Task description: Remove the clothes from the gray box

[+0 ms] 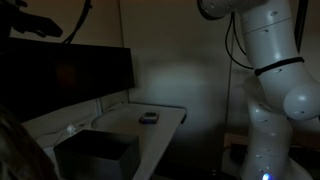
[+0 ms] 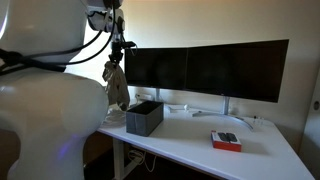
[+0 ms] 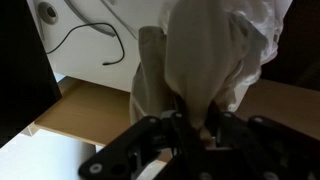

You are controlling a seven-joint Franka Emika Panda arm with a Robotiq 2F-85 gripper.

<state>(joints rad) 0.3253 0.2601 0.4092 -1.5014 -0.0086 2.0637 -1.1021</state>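
The gray box (image 2: 144,117) stands on the white desk near its left end, and it also shows in an exterior view (image 1: 97,152) at the lower left. My gripper (image 2: 116,62) is high above and left of the box, opening to let go of a beige cloth (image 2: 116,85) that hangs down from it beside the box. In the wrist view the cloth (image 3: 205,50) fills the top middle, coming loose between the opening dark fingers (image 3: 192,118). Whether more clothes lie inside the box is hidden.
Two dark monitors (image 2: 205,72) stand along the back of the white desk (image 2: 190,145). A small red and grey object (image 2: 226,140) lies on the desk to the right, also seen in an exterior view (image 1: 148,118). The robot's white body (image 2: 40,90) fills the left.
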